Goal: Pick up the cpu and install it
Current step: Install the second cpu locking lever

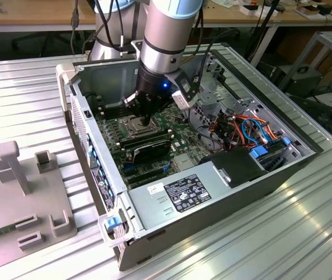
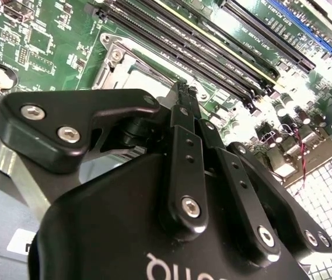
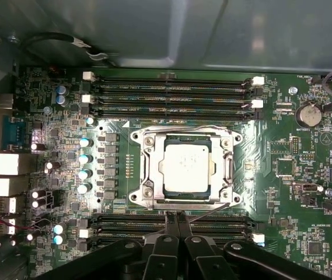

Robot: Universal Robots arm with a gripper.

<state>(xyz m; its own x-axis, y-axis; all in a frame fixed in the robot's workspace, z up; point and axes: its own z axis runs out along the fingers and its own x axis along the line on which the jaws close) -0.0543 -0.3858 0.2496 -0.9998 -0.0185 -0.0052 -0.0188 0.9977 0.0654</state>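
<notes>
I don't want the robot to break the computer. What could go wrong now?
The black gripper hangs close over the green motherboard, fingers together, holding nothing. It could bump the long black memory slots beside it. The silver-grey square cpu lies in the metal socket frame; a knock might shift it. Orange and blue cables crowd the case nearby and could snag.

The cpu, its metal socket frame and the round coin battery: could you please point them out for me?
cpu (image 3: 185, 169): first wrist view, middle of its silver face.
socket frame (image 3: 144, 140): first wrist view, a corner of the frame.
coin battery (image 3: 310, 113): first wrist view, centre of the disc.
</notes>
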